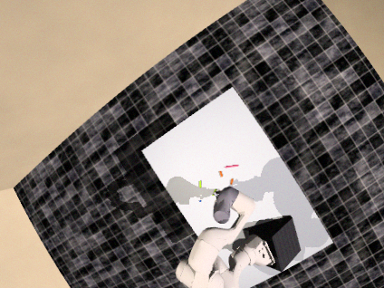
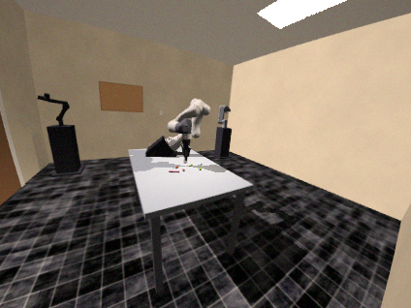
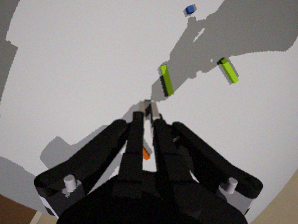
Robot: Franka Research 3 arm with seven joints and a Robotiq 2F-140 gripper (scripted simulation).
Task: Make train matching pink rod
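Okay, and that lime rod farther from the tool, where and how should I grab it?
I'd take the farther lime rod at mid-length, coming straight down, with the tool's fingers on its two long sides. It's a slim, straight bar lying flat, and no other rod sits against those sides.

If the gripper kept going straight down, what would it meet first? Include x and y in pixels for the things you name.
Probably the white tabletop (image 1: 226, 122) (image 2: 189, 190) (image 3: 90, 60); clearance is unclear.
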